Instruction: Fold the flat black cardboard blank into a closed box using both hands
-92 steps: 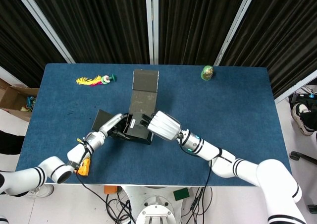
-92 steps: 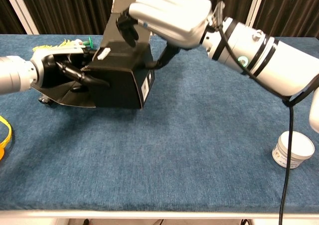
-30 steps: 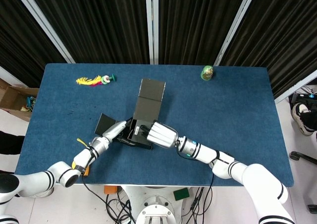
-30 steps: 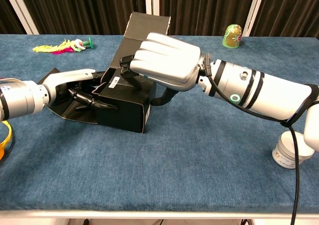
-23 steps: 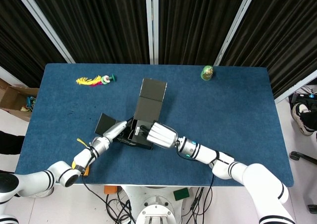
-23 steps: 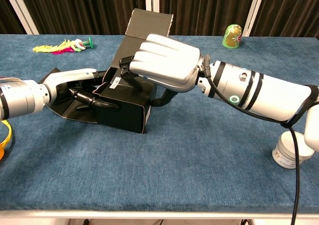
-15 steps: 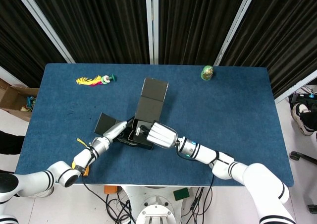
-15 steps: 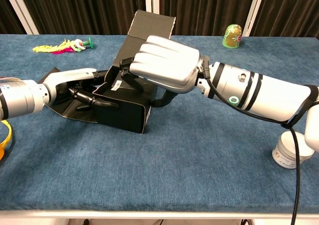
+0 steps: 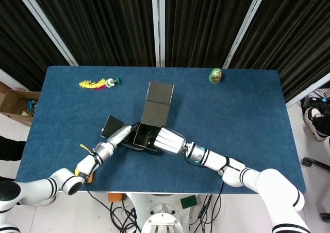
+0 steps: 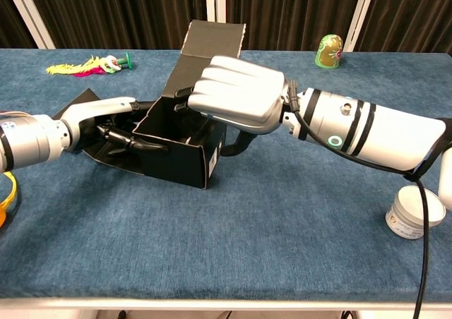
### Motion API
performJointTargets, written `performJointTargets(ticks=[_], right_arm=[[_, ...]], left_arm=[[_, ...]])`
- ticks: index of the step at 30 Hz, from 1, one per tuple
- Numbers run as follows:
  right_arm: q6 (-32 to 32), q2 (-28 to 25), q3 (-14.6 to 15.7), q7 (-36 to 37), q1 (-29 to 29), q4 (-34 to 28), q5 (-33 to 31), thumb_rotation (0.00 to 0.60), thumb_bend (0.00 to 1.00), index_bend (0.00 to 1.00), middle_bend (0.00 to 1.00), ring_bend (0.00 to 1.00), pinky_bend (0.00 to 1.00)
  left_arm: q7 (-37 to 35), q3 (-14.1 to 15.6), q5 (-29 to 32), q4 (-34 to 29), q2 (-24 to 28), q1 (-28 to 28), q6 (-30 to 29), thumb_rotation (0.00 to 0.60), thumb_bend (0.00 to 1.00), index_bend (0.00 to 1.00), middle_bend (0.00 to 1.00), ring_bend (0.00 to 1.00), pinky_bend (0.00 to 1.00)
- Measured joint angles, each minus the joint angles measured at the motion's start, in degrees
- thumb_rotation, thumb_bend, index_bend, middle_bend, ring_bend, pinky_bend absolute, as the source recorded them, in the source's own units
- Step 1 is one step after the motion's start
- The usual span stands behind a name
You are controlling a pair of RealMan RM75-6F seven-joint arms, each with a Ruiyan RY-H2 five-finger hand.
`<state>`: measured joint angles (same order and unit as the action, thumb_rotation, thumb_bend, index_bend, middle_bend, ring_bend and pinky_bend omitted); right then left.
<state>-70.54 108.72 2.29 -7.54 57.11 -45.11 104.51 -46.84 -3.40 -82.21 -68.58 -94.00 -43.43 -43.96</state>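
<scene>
**Spotter:** Where's the black cardboard box (image 10: 185,157) sitting for you?

**Operator:** It's half folded and standing on the blue-covered table (image 10: 282,220), open at the top, with its tall lid flap (image 10: 212,40) sticking up on the far side. My right hand (image 10: 236,97) is draped over the near-right rim, fingers (image 9: 152,136) curled down into the opening and hooked on the wall. My left hand (image 10: 113,125) is just to the left of the box, its dark fingers (image 10: 138,146) lying close together and pressed flat against the left wall, above a loose side flap (image 9: 111,125) that lies spread on the table.

**Spotter:** So both are actually holding it?

**Operator:** The right one grips the rim. For the left I can see contact with the wall, nothing wrapped around it.

**Spotter:** Anything else near your fingers?

**Operator:** Nothing close. Well beyond my left hand there's a yellow and red feathered toy (image 9: 98,83). Far past my right hand stands a small green rounded figurine (image 10: 329,51), and near my right forearm sits a white round jar (image 10: 414,212).
</scene>
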Motion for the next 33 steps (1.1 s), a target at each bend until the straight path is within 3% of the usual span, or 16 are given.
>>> performJointTargets(ticks=[21,33], right_arm=[[0.04,-2.99,-1.03,-3.37,-2.67,-5.42,-1.73,0.600,0.05,0.49,0.39,0.89,0.94],[3.96,-2.95,-1.18,-4.17,-2.68,-6.57,-2.76,0.600,0.05,0.48,0.39,0.89,0.94]], left_arm=[[8.14,-1.27,0.91,3.15,-4.58,2.46,-5.98,0.489,0.01,0.51,0.48,0.63,0.89],[8.99,-1.66,1.46,3.77,-5.32,2.38,-4.87,0.491,0.01,0.52,0.52,0.64,0.89]])
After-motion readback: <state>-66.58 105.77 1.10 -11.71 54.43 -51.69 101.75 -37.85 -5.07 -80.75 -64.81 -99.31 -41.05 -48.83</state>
